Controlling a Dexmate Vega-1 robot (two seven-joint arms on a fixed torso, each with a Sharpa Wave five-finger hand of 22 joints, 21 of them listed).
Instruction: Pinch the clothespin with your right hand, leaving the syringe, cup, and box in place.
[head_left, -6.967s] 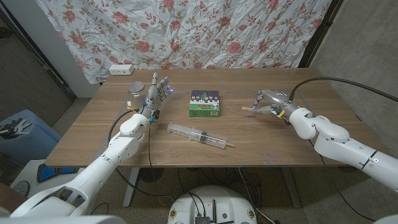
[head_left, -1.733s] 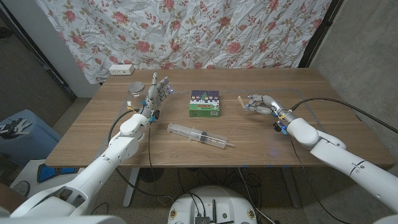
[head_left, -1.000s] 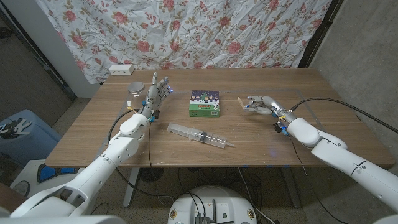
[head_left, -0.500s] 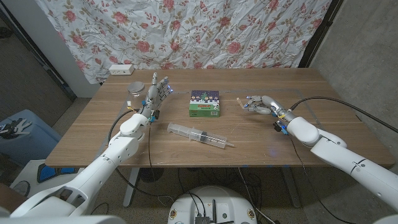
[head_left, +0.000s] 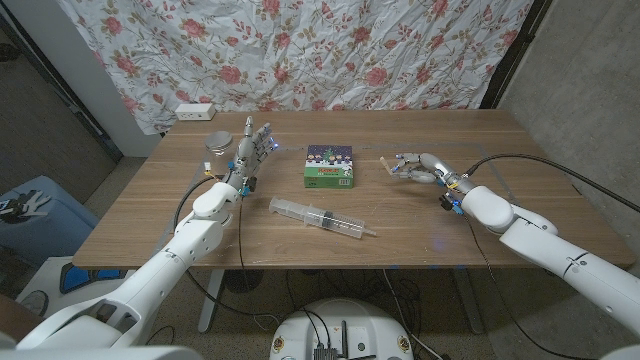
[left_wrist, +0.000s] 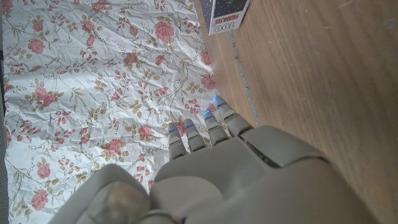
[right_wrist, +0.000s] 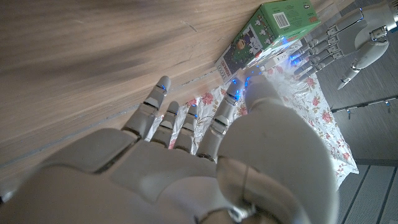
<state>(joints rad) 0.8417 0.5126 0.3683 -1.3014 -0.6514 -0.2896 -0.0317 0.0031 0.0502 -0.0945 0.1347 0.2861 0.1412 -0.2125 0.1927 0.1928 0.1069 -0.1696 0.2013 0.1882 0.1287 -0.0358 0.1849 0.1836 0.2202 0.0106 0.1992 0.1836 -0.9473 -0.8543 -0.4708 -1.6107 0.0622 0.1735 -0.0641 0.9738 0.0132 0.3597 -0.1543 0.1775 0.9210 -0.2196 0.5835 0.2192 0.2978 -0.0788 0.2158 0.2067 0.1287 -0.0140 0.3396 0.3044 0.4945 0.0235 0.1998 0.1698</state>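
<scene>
My right hand (head_left: 415, 167) is pinching the clothespin (head_left: 387, 163) just right of the box (head_left: 329, 167). Its axis is too small to tell. Left hand (head_left: 252, 150) is standing with fingers spread.

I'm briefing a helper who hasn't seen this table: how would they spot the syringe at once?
On the wooden table, look at the near middle, in front of the green box. The syringe lies flat there, pointing diagonally toward the robot's right. It is the one long, clear, thin tube; the box is squat and printed.
</scene>
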